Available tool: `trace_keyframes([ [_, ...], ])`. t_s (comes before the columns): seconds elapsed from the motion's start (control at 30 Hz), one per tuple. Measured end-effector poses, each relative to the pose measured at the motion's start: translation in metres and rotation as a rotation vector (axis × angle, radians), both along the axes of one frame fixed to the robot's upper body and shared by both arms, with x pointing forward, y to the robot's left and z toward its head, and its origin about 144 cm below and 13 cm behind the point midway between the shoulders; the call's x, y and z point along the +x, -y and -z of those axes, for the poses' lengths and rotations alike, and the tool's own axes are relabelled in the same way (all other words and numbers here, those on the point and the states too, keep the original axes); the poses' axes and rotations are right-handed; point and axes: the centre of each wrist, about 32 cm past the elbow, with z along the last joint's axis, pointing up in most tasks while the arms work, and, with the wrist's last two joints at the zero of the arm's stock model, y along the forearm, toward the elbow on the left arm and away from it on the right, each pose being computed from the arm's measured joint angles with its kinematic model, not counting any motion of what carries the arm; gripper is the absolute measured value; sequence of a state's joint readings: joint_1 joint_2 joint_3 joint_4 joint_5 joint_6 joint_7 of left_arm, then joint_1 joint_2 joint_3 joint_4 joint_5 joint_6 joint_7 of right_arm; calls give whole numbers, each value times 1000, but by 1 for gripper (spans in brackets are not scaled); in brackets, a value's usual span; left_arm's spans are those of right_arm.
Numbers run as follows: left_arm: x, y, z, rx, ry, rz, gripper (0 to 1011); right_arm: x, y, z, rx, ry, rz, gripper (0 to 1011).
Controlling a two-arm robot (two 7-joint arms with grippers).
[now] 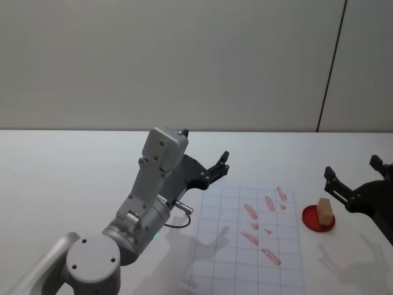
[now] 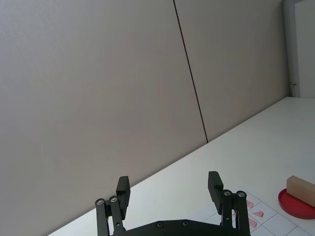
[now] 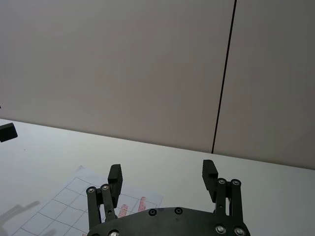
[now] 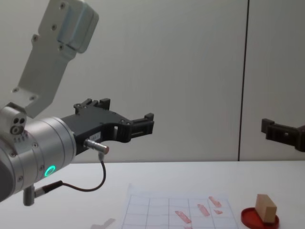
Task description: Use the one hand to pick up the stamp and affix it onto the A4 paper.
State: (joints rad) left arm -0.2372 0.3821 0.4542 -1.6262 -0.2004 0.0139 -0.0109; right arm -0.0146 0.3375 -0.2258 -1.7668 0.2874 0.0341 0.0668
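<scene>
One tan block stamp (image 1: pixel 325 211) on red ink pad (image 1: pixel 310 223); left gripper (image 1: pixel 218 167), right gripper (image 1: pixel 352 167) spread.

A plain, pale grey wall (image 1: pixel 172 61) stands behind the left gripper (image 1: pixel 216 167) and the right gripper (image 1: pixel 352 167). A white table (image 1: pixel 61 166) spreads beneath them both. A thin dark vertical seam (image 1: pixel 332 64) splits the wall into panels, rising beyond the right gripper. The light is soft and even, leaving faint grey shadows (image 1: pixel 338 261) on the table under each gripper.
</scene>
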Motion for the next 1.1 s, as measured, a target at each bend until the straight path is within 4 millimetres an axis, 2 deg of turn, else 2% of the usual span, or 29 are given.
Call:
trace_keyframes([
  [0.7, 0, 0, 0, 0, 0, 0, 1002, 0, 0, 1, 4, -2, 1, 1001],
  [1.1, 0, 0, 0, 0, 0, 0, 1002, 5, -1, 8, 101, -54, 20, 1001],
])
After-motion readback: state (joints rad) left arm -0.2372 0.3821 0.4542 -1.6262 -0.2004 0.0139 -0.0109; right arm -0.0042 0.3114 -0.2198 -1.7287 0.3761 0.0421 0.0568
